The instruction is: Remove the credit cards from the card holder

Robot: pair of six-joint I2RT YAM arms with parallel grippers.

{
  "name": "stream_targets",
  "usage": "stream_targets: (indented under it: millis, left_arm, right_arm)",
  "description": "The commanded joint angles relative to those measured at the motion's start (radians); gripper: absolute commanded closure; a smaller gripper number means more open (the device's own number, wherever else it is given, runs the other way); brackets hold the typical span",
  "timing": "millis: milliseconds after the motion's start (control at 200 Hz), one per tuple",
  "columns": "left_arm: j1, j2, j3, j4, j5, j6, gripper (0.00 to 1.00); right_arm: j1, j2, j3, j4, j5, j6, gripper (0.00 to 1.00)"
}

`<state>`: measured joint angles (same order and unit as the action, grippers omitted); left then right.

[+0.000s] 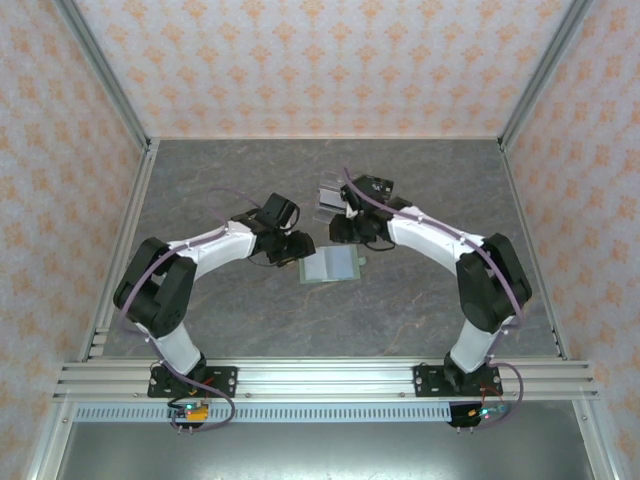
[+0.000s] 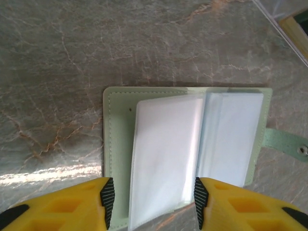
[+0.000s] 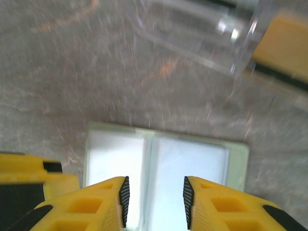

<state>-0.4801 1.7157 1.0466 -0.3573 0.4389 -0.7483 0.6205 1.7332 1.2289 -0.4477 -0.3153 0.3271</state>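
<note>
Card holder (image 1: 330, 268) place: flat on the grey stone-look table (image 1: 250, 330), on the near side of the clear stand (image 1: 330, 197), a little apart from it.
Look: small, soft, pale green, spread open like a book with the inside up; stitching along the green edge; shiny, whitish, see-through card sleeves (image 2: 166, 154) fanned over both halves.
Long side: left to right, turned only a bit from the front of the clear stand.
Fold: down the middle, near to far.
Strap tab (image 2: 284, 143): sticking out of the short edge on the right arm's side, with a small metal snap (image 2: 302, 150) at its tip.
Left gripper (image 2: 151, 192): nearer than the clear stand and to its left, right over one half of the card holder; yellow fingers (image 2: 72, 207) apart, one by the outer green edge, one by the fold, a sleeve in the gap; cannot tell if the black pads (image 2: 107, 192) touch.
Right gripper (image 3: 155, 195): just on the near side of the clear stand, over the card sleeves; fingers apart by a smaller gap, fold below it; cannot tell if touching.
Clear stand: farthest back, see-through plastic, blurry in the right wrist view.
</note>
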Motion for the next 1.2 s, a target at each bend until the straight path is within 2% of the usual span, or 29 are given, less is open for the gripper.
stream_targets:
  millis: [0,155,385,535,681,926,1101,1196]
  left_arm:
    - [-0.007,0.03,0.023,0.032,0.021,-0.016,0.56]
    - [-0.009,0.057,0.035,0.029,0.02,-0.014,0.58]
    - [-0.008,0.099,0.049,0.06,0.078,-0.014,0.77]
    - [-0.008,0.11,0.062,0.058,0.089,-0.008,0.81]
    - [-0.009,0.12,0.07,0.079,0.128,-0.005,0.92]
    - [-0.009,0.125,0.074,0.11,0.172,0.001,1.0]
    - [0.005,0.088,0.099,-0.014,0.073,0.078,1.0]
    - [0.033,0.051,0.102,-0.072,0.033,0.119,1.0]
  right_arm:
    - [0.027,0.025,-0.035,0.051,-0.013,0.126,0.64]
    - [0.031,0.078,-0.041,0.038,-0.006,0.134,0.65]
    - [0.031,0.151,-0.002,-0.022,0.028,0.094,0.66]
    - [0.032,0.183,0.007,-0.03,0.024,0.093,0.67]
    - [0.032,0.196,-0.004,-0.015,0.003,0.105,0.71]
    - [0.032,0.213,-0.019,0.012,-0.023,0.125,0.72]
    - [0.032,0.162,-0.02,0.049,-0.051,0.14,0.72]
    - [0.032,0.093,-0.03,0.094,-0.066,0.147,0.68]
